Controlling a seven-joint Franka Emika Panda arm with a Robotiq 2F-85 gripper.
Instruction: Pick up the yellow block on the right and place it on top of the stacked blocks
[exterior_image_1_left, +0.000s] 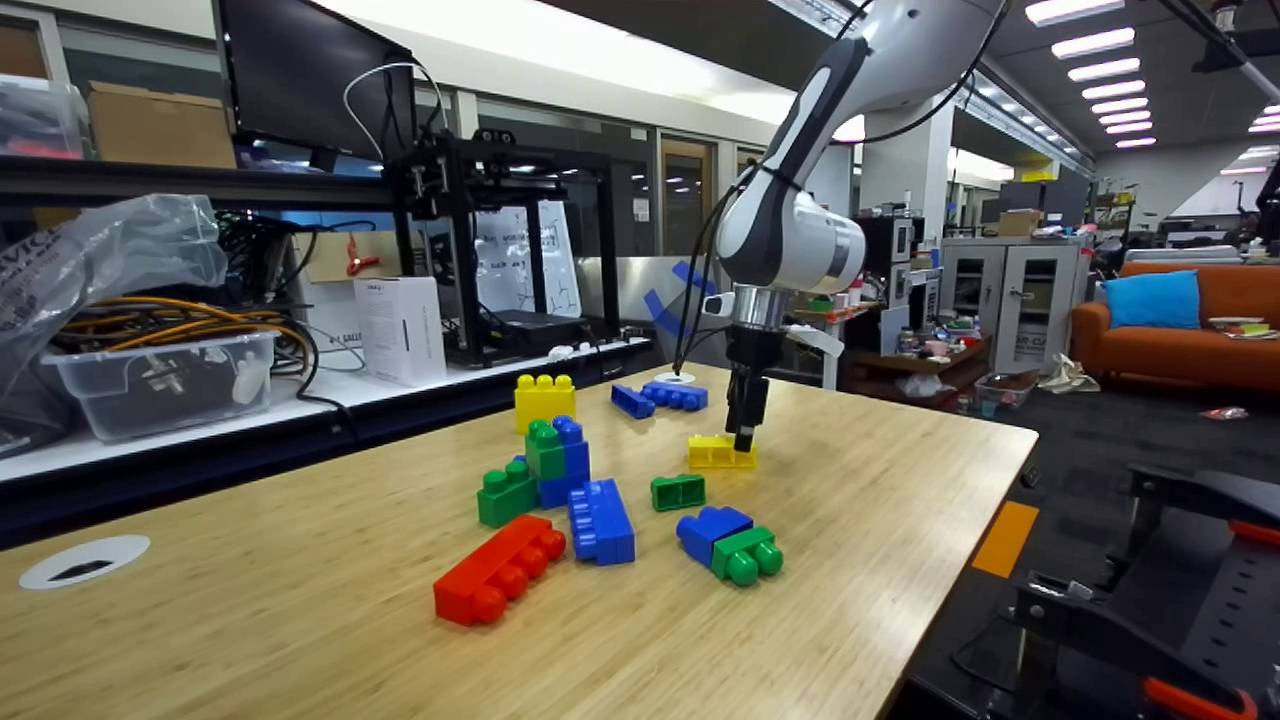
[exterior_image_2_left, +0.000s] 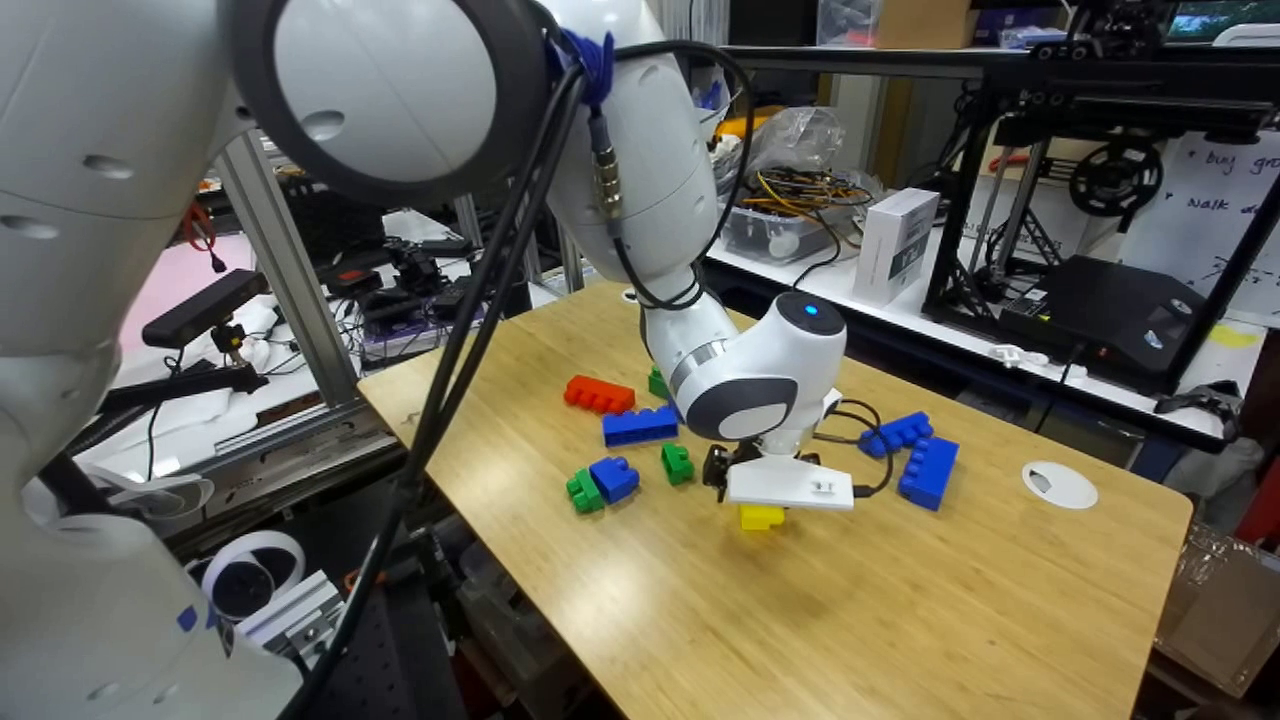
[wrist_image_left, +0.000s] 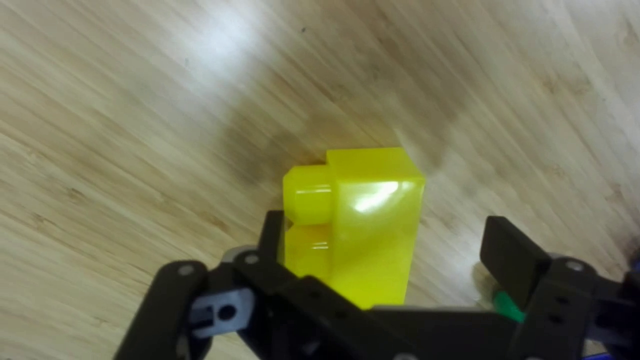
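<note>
- Wrist view: the small, bright yellow plastic brick with round studs (wrist_image_left: 372, 225) lies on its side on the light wooden table (wrist_image_left: 125, 120), in line with the gap of the black two-finger gripper (wrist_image_left: 387, 237). The fingers stand wide apart and hold nothing.
- Its long way runs up and down there, and the fingers face each other across it. I think a squeeze will pinch it the short way, from studs to bottom.
- The brick is not in the middle. Its studs are just beside the finger on that view's left; I can't tell if they touch. A clear gap shows by the finger on the right.
- In an exterior view, the yellow brick (exterior_image_1_left: 711, 453) lies long way left to right, hollow bottom to the camera. The gripper points down at it, near its right end. The stack of green and blue plastic bricks (exterior_image_1_left: 575, 465) is well apart, off to the left; I guess that comes after the lift.
- In an exterior view, a bit of the yellow brick (exterior_image_2_left: 762, 518) peeks out below the flat white part of the arm (exterior_image_2_left: 785, 484). The fingers are hidden there.
</note>
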